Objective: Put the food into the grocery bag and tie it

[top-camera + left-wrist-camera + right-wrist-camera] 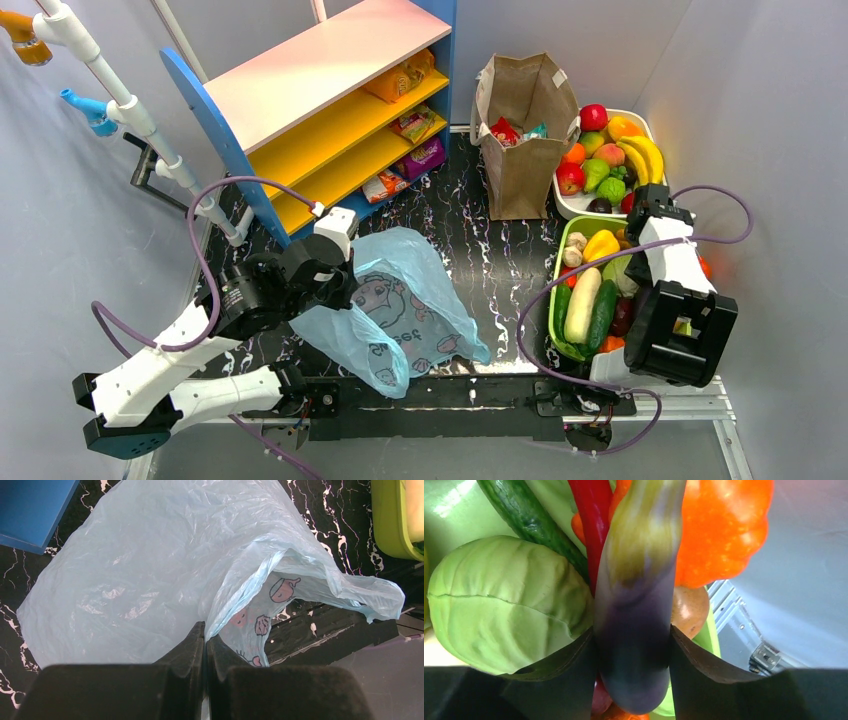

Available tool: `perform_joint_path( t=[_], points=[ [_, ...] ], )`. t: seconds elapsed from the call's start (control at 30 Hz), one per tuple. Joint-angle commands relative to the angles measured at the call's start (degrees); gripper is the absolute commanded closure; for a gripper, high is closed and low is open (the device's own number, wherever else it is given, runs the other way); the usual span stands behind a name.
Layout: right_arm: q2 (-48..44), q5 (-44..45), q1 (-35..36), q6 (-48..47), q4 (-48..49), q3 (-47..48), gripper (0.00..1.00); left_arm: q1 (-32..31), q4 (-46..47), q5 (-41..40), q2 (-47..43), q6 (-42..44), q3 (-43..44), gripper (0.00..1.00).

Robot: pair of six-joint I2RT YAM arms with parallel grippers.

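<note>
The light-blue grocery bag [400,300] lies crumpled on the black marbled table, its mouth facing the near edge. My left gripper [205,630] is shut on the bag's rim [235,595], pinching a fold of plastic. A red snack packet [503,131] and a teal one [535,130] stick out of the brown paper bag [525,170] at the back. My right gripper [633,640] is down in the green bin [556,290], its fingers [574,675] pressed against both sides of a purple plastic eggplant [636,580].
A cabbage [509,605], cucumber [524,510], red chili [591,510] and orange pepper [724,530] crowd round the eggplant. A white bin of fruit [575,205] stands behind the green one. The blue-and-yellow shelf [330,70] with more packets is at the back left.
</note>
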Motion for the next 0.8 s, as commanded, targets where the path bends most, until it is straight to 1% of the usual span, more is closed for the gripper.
perform_joint_path(
  t=[0.0,0.1,0.13,0.2,0.37,0.53,0.63,0.77],
  points=[
    [0.6,-2.6,-0.1,0.7,-0.3,2.2,0.63,0.0,-1.1,-2.1,-0.1,-0.1,0.9,1.00],
    [-1.4,-4.9,-0.1,1.0,-2.2,4.2,0.77,0.1,-0.3,-2.0,0.0,-0.1,0.4,1.00],
    [-2.7,-5.9,0.1,1.3,-3.1,5.0,0.80,0.1,0.2,-1.7,0.2,-0.1,0.2,1.00],
    [-4.8,-7.5,0.5,1.4,-4.1,6.0,0.84,0.0,0.9,-1.4,0.5,-0.1,-0.1,1.00],
    [-9.4,-13.5,2.7,1.6,-5.9,9.5,0.90,0.1,2.8,-1.1,0.8,-0.6,-1.1,1.00],
    [-12.9,-19.2,8.3,1.3,-5.7,14.6,0.93,0.1,5.2,-0.1,0.5,-0.5,-2.2,1.00],
    [-15.4,-25.4,12.2,2.2,-5.1,17.3,0.94,0.0,6.9,1.4,0.0,-0.3,-3.1,1.00],
    [-20.5,-35.2,18.5,3.0,-0.7,17.2,0.95,0.1,9.5,4.6,0.5,-0.4,-4.1,1.00]
  ],
)
